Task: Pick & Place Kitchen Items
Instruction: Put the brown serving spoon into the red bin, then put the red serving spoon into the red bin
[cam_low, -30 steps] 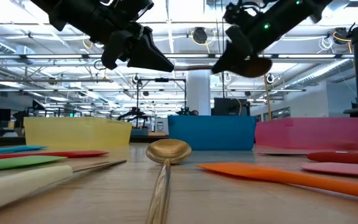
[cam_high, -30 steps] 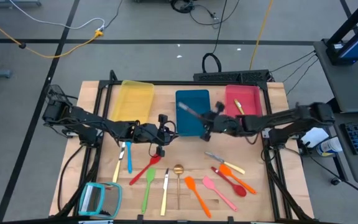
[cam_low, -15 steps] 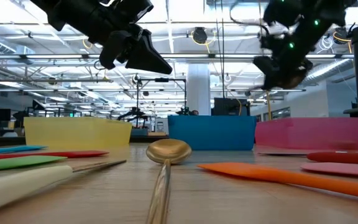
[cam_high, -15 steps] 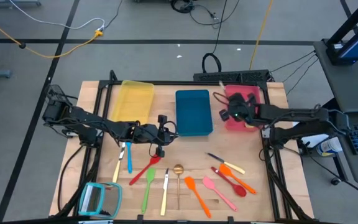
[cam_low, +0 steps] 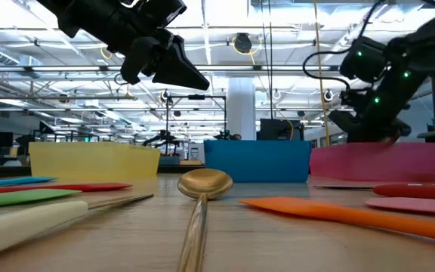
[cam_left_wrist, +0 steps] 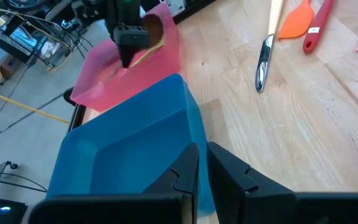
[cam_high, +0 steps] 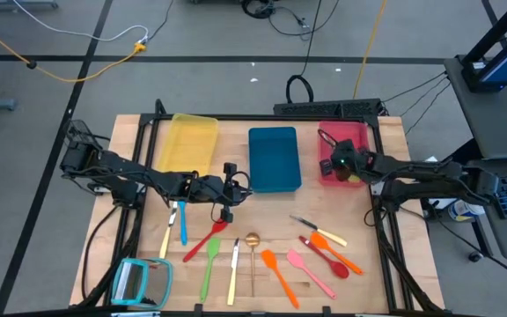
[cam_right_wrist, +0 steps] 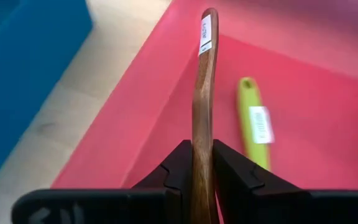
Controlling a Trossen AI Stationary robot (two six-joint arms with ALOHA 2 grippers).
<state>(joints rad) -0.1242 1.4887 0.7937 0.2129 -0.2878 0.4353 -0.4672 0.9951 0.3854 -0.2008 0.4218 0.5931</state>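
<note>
Swinging away from the blue tray (cam_high: pixel 274 159), the right gripper (cam_high: pixel 341 165) now hangs over the red tray (cam_high: pixel 345 132), where a second ago it hovered at the blue tray's right edge; the left arm has not shifted.

Taking the blue tray as landmark and going left to right: the teal-framed square (cam_high: pixel 141 282) lies far to its left at the table's front corner. The yellow tray (cam_high: pixel 189 141) stands just left of the blue tray, with a strip of bare wood between them. The left gripper (cam_high: pixel 228 190) hovers off the blue tray's front left corner, fingers pressed together and carrying nothing, above the blue utensil (cam_high: pixel 183 221) and the red spoon (cam_high: pixel 204 241). In front of the blue tray lie the green spatula (cam_high: pixel 209 264), a pale-handled knife (cam_high: pixel 233 272) and the gold spoon (cam_high: pixel 253 248), well apart from the tray with open board between. Further right in front lie the orange spatula (cam_high: pixel 277 274), the pink spatula (cam_high: pixel 309 272) and a red and an orange utensil side by side.

Just right of the blue tray, the red tray holds a yellow-green utensil (cam_right_wrist: pixel 253 124) flat on its floor. The right gripper pinches a wooden-handled spoon (cam_right_wrist: pixel 204 93), whose handle juts out over the tray floor near its left wall, beside the green one and not touching it.
</note>
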